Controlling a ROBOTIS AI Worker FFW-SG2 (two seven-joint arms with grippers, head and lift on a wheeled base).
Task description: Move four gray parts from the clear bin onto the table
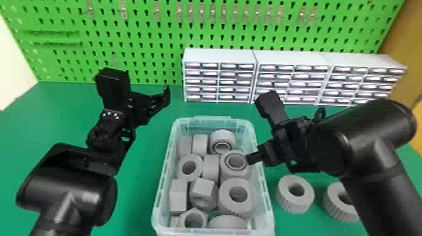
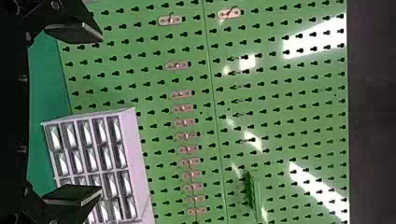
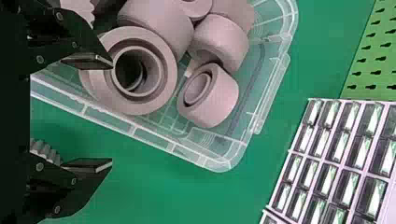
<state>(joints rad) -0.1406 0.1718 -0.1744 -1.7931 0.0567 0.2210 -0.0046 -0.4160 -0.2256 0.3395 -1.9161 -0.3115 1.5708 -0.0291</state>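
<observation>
My arms (image 1: 69, 188): smooth, black, rounded housings (image 1: 370, 125). Left wrist (image 1: 105, 125): small pale dots (image 1: 116, 115). Right pincer (image 1: 272, 158): flat black fingers (image 3: 88, 60), round screw heads (image 3: 59, 16).

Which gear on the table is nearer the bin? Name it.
The left gear, just outside the bin; the other gear lies farther right.

A green bench (image 1: 141, 103) meets a bright green pegboard (image 1: 150, 34) with small metal hooks (image 1: 124, 9) — white drawer cabinets (image 1: 218, 56) line its foot, a brown panel (image 1: 408, 40) stands right, and glare streaks the pegboard.
</observation>
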